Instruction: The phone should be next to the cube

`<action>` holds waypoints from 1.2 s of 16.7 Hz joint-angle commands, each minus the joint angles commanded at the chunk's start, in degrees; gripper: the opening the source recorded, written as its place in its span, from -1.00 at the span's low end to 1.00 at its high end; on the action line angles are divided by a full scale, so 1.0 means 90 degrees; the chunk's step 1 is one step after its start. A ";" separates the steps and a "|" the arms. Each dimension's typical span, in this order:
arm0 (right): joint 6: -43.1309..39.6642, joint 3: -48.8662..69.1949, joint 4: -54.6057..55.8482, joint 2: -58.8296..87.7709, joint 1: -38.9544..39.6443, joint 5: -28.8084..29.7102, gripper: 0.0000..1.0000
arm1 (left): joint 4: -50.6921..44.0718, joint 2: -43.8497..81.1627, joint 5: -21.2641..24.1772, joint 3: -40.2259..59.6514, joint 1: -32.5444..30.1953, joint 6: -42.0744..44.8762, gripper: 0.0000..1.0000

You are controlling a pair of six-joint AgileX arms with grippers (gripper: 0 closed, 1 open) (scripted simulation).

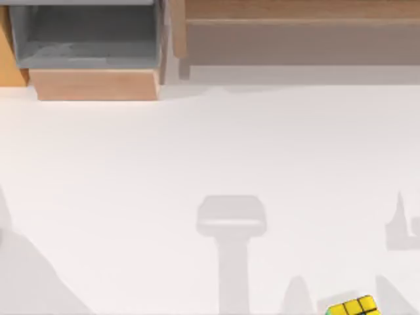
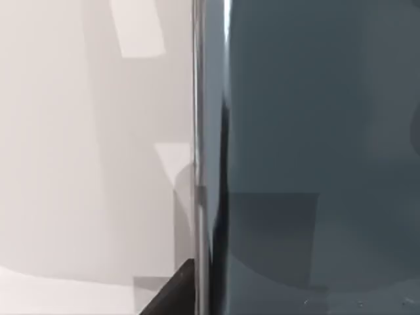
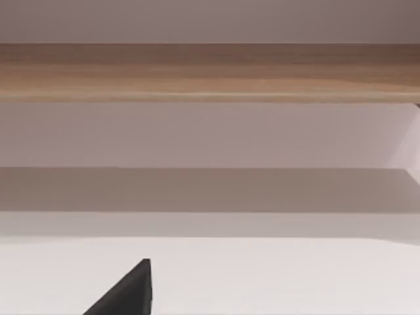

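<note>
The phone [image 2: 315, 131] is sitting right up against the left wrist camera, its silvery rim running upright; whether the left claw is gripping it cannot be told. The cube [image 1: 354, 306] is resting at the near edge of the white table [image 1: 197, 151], toward the right. An open drawer [image 1: 88, 39] is showing at the far left.

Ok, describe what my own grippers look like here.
Little is in frame. The left gripper shows as a plain matte black wedge with straight edges, the right gripper as a similar black angular tip. No cables, markings or other colours are visible on either.
</note>
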 joint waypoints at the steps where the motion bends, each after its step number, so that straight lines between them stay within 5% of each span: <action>1: 0.0000 0.0000 0.0000 0.0000 0.0000 0.0000 1.00 | 0.0000 0.0000 0.0000 0.0000 0.0000 0.0000 -1.00; 20: 0.0000 0.0000 0.0000 0.0000 0.0000 0.0000 1.00 | -0.0568 -0.0578 0.0084 0.0454 -0.0286 -0.0352 -1.00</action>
